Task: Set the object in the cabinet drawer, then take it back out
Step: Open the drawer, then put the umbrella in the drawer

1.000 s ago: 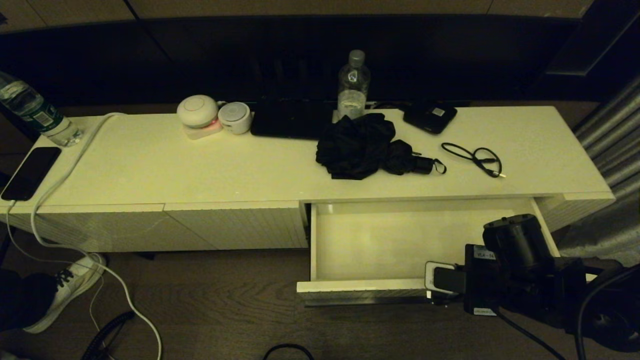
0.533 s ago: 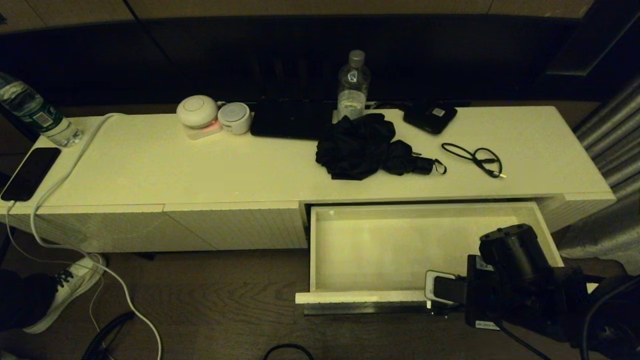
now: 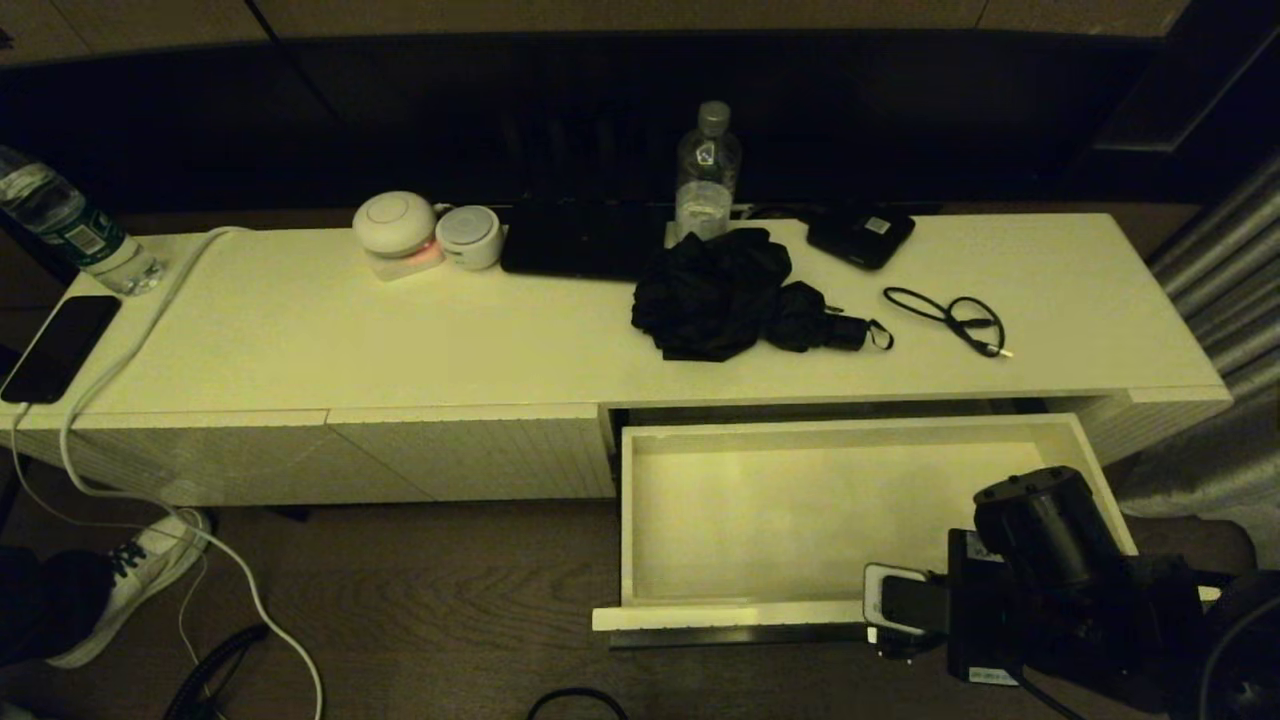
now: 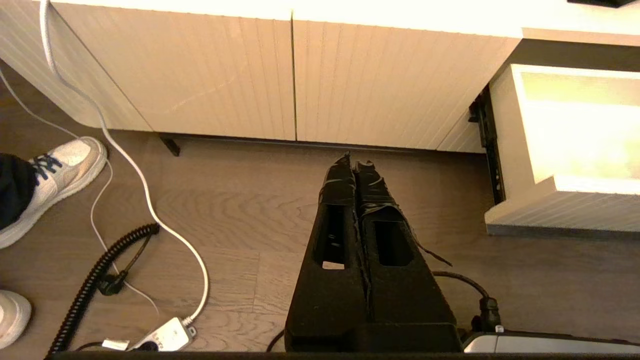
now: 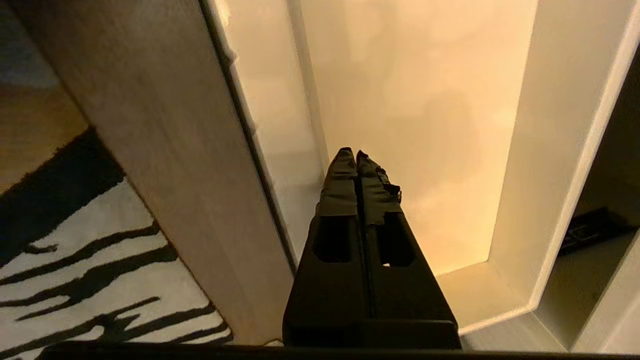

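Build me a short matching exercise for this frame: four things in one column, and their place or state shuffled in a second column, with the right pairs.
Things:
1. cabinet drawer
2. black umbrella
3. phone
4. left gripper

Places or states:
A. at the cabinet top's far left end
B. pulled out, nothing inside
C. shut, low over the floor
D. on the cabinet top behind the drawer

Pairs: 1-B, 2-D, 3-A, 4-C

Cabinet drawer (image 3: 735, 612) farther out of the cabinet, right hand (image 5: 355, 156) drawn back with it.
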Controlling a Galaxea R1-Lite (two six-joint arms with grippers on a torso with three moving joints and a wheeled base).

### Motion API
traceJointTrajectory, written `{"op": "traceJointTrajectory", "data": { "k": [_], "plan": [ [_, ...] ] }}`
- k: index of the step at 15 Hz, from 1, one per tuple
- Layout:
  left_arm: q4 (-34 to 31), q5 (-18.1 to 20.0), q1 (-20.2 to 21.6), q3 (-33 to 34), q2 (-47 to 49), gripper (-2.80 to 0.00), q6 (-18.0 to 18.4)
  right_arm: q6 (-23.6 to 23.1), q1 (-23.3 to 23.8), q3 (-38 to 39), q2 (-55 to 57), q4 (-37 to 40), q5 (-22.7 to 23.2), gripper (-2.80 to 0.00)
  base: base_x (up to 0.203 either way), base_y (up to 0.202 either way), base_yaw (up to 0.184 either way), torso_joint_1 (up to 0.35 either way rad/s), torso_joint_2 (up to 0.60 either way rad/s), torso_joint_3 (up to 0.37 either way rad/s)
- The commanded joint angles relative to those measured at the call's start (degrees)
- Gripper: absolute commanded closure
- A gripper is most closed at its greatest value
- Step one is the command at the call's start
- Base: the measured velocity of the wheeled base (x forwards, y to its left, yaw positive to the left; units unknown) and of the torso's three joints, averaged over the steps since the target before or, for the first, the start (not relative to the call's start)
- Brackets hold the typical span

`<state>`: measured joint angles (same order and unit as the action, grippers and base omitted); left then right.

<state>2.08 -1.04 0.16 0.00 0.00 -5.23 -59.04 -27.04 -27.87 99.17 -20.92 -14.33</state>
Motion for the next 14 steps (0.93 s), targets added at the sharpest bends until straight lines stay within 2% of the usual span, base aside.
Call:
{"op": "traceJointTrajectory", "data": {
  "k": [1,6,11,12,14],
  "plan": [
    [0.02,-0.02,0.02,0.00,-0.09,0.00,-0.04,-0.43,0.12,-2.33,0.15,-0.61,-0.03,0.00,0.000,0.000,0.000,0.000,0.00,0.000],
    [0.02,-0.02,0.02,0.00,-0.09,0.00,-0.04,-0.71,0.80,-7.89,-6.53,-0.19,-0.59,0.00,0.000,0.000,0.000,0.000,0.00,0.000],
    [0.02,-0.02,0.02,0.00,-0.09,0.00,-0.04,-4.47,0.32,-11.79,-16.76,3.17,-2.84,0.00,0.000,0.000,0.000,0.000,0.00,0.000],
    [0.02,-0.02,0.02,0.00,-0.09,0.00,-0.04,-4.96,-0.51,-12.45,-17.21,3.07,-3.00,-2.80,0.000,0.000,0.000,0.000,0.00,0.000],
    [0.02,-0.02,0.02,0.00,-0.09,0.00,-0.04,-5.12,-2.74,-14.80,-16.22,2.92,-5.49,-2.80,0.000,0.000,0.000,0.000,0.00,0.000]
  ]
}}
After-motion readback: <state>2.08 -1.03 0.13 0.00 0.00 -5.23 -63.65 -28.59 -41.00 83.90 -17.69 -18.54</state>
